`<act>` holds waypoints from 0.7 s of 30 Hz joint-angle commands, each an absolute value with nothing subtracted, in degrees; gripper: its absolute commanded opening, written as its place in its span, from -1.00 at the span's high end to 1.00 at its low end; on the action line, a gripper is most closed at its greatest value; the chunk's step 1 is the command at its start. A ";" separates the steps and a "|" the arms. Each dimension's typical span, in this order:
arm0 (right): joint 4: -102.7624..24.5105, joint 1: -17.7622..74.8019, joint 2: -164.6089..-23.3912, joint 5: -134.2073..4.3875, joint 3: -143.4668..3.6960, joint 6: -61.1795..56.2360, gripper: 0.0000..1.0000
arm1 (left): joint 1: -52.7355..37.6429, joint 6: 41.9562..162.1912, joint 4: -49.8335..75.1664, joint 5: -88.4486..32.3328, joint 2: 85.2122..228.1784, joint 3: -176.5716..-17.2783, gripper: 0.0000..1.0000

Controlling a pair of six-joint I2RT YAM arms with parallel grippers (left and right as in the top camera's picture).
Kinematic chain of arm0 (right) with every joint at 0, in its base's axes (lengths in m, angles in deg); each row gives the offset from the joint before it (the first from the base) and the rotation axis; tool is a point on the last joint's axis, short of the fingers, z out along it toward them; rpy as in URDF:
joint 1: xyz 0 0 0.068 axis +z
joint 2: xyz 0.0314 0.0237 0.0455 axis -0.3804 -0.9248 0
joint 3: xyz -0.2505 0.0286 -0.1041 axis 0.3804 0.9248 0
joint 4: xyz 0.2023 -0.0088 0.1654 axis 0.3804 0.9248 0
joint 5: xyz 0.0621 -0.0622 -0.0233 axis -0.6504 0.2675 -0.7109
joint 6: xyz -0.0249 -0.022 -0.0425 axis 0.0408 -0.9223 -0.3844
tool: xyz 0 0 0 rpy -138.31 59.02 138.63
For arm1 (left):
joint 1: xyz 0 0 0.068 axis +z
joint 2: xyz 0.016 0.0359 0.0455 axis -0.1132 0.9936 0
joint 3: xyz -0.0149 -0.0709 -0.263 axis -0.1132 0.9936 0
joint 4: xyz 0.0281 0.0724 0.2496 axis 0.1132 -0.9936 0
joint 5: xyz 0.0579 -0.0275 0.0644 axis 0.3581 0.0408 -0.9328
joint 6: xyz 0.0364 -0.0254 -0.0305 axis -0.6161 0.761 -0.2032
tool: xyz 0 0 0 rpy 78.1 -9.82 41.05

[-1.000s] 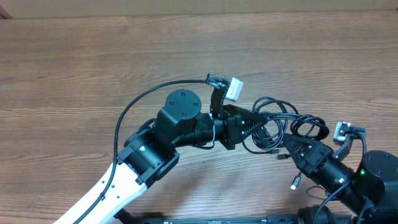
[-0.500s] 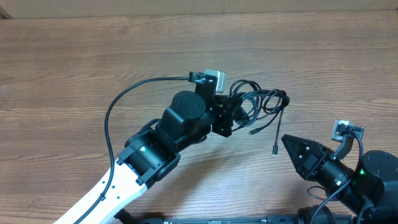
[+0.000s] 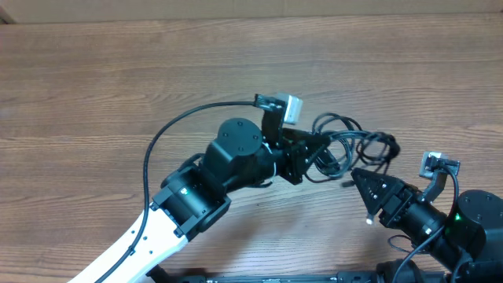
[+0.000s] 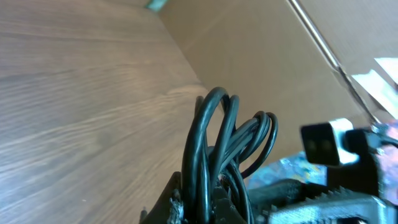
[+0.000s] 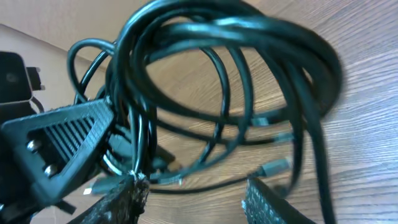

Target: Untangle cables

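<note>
A bundle of thin black cables [image 3: 355, 147] hangs in loops right of centre over the wooden table. My left gripper [image 3: 318, 151] is shut on the bundle's left side; in the left wrist view the cable loops [image 4: 224, 149] rise straight out of the jaws [image 4: 202, 208]. My right gripper [image 3: 363, 182] is open, just below and right of the bundle. In the right wrist view the loops [image 5: 217, 68] fill the frame above the open fingers [image 5: 199, 199], and small plug ends [image 5: 273, 167] hang above the wood between them.
The wooden table [image 3: 118, 79] stretches left and back. A thicker black wire [image 3: 169, 134] arcs from the left arm to its white camera block [image 3: 289, 108]. The right arm's base [image 3: 471, 224] sits at the bottom right corner.
My left gripper first carried the bundle up and left, then back to the right. My right gripper let go a second ago and has stayed in place.
</note>
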State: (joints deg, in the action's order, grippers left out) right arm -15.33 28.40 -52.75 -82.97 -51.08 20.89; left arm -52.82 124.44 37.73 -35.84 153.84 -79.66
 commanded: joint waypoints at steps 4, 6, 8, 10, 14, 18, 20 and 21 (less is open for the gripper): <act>-15.66 28.29 -52.35 -82.54 -51.84 20.87 0.24 | -55.45 126.72 40.72 -33.17 153.62 -79.90 0.91; -15.64 28.29 -52.35 -82.38 -51.84 20.87 0.39 | -55.45 126.72 40.70 -33.11 153.62 -79.90 0.92; -15.64 28.29 -52.35 -82.32 -51.84 20.85 0.58 | -55.47 126.72 40.70 -32.32 153.62 -79.90 0.91; -15.58 28.29 -52.35 -81.77 -51.84 20.85 0.83 | -55.45 126.70 40.70 -31.77 153.62 -79.90 0.91; -14.85 28.29 -52.35 -80.90 -51.84 20.85 0.92 | -55.45 125.43 40.68 -31.69 153.62 -79.90 0.92; -12.97 28.29 -52.35 -77.20 -51.84 20.59 0.92 | -55.45 124.51 40.68 -31.58 153.62 -79.90 0.91; -10.59 28.29 -52.35 -72.18 -51.84 20.61 0.92 | -55.45 123.81 40.68 -30.46 153.62 -79.90 0.91; -9.70 28.29 -52.35 -70.23 -51.84 20.61 0.92 | -55.45 122.78 40.63 -30.29 153.60 -79.90 0.92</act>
State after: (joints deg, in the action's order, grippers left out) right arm -11.16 28.38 -52.75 -77.62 -51.14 21.22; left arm -54.92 125.19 39.56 -32.71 153.84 -79.64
